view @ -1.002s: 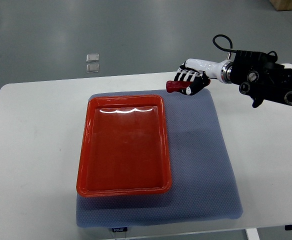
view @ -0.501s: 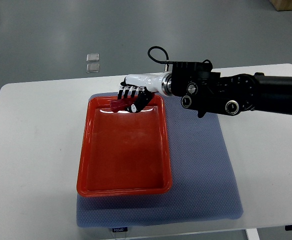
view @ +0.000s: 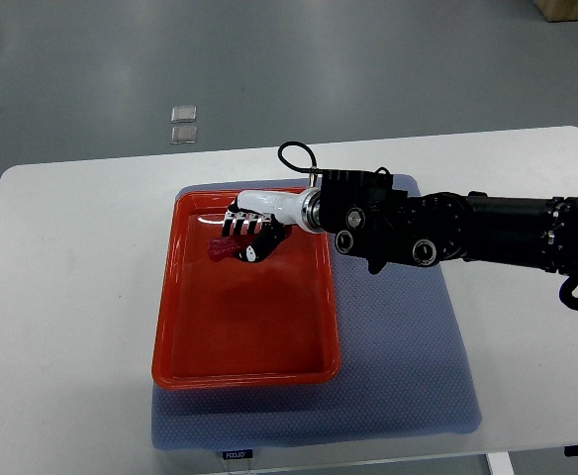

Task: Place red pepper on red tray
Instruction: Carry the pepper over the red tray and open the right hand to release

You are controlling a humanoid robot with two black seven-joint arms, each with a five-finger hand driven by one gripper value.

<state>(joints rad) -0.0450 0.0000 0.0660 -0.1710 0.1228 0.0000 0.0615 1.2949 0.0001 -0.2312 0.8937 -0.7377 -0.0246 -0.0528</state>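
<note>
Below us, we see a white desk (view: 61, 297) filling most of the top view, its far edge meeting a grey floor (view: 269, 59). On the floor, well apart from the desk, lie two small pale square tiles (view: 182, 124), one just behind the other. We find a blue-grey mat (view: 408, 346) spread over the middle of the desk, reaching close to its near edge. On the mat's left half sits a red tray (view: 244, 336), rectangular, with a raised rim and a glossy floor that catches a glare near its far wall. Our right arm (view: 467, 233) comes in from the right edge, black and bulky, crossing above the mat, with a black cable looping up near its wrist and a white section leading into the right robot hand (view: 247, 233). We see this robot hand over the far part of the tray, inside its rim, with its black and white fingers (view: 238, 224) curled down and clamped on the pepper (view: 220, 251). Only the pepper's dark red end shows, sticking out to the left beneath the fingers, over the tray floor; whether it touches the floor we cannot tell
</note>
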